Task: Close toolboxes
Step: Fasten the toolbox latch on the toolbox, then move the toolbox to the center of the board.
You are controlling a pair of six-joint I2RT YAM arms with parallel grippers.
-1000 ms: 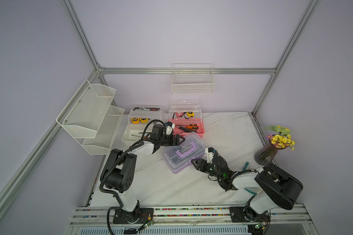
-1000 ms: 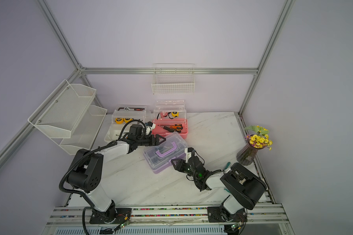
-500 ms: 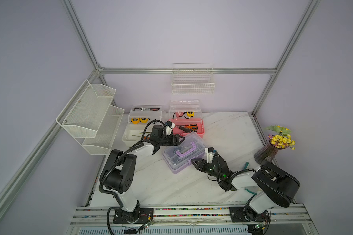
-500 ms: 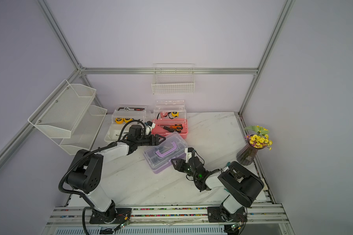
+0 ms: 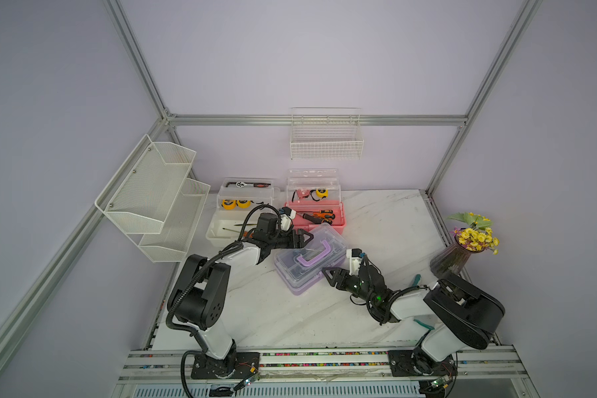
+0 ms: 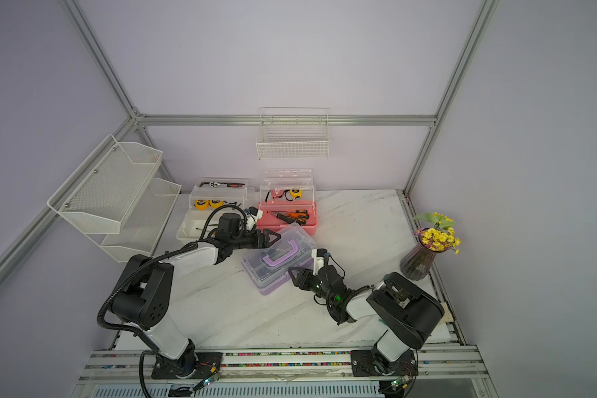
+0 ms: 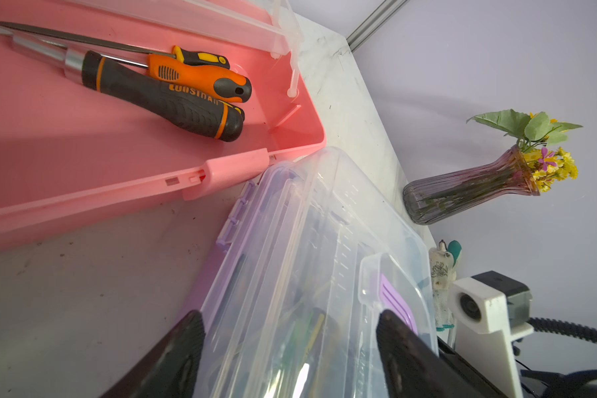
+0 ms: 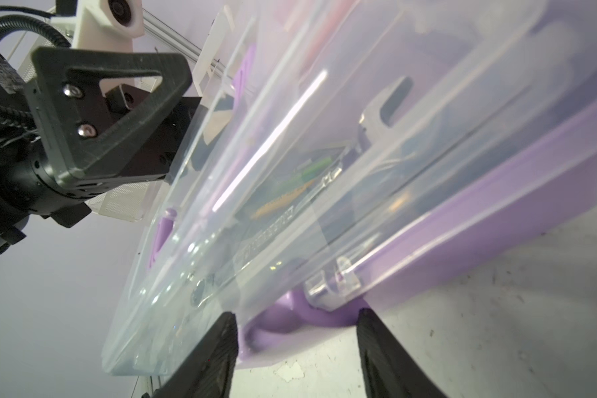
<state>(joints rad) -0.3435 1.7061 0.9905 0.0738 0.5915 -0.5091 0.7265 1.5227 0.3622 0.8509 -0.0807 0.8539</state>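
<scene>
The purple toolbox (image 5: pixel 311 263) (image 6: pixel 278 262) lies mid-table with its clear lid down and its purple handle flat on top. My left gripper (image 5: pixel 309 237) (image 7: pixel 286 320) is open, its fingers straddling the box's far-left end. My right gripper (image 5: pixel 326 274) (image 8: pixel 297 317) is open at the near-right end, with the purple latch between its fingers. Behind, the pink toolbox (image 5: pixel 328 225) (image 7: pixel 83 155) stands open with its lid upright and screwdrivers inside. The white toolbox (image 5: pixel 221 231) at the back left is open too.
A vase of yellow flowers (image 5: pixel 455 258) stands at the right edge. A two-tier white mesh shelf (image 5: pixel 152 200) hangs on the left wall and a wire basket (image 5: pixel 326 138) on the back wall. A teal-handled tool (image 5: pixel 417 279) lies by the right arm.
Both grippers' jaws have spread wider, by about the same amount. The arms and the purple toolbox have hardly moved.
</scene>
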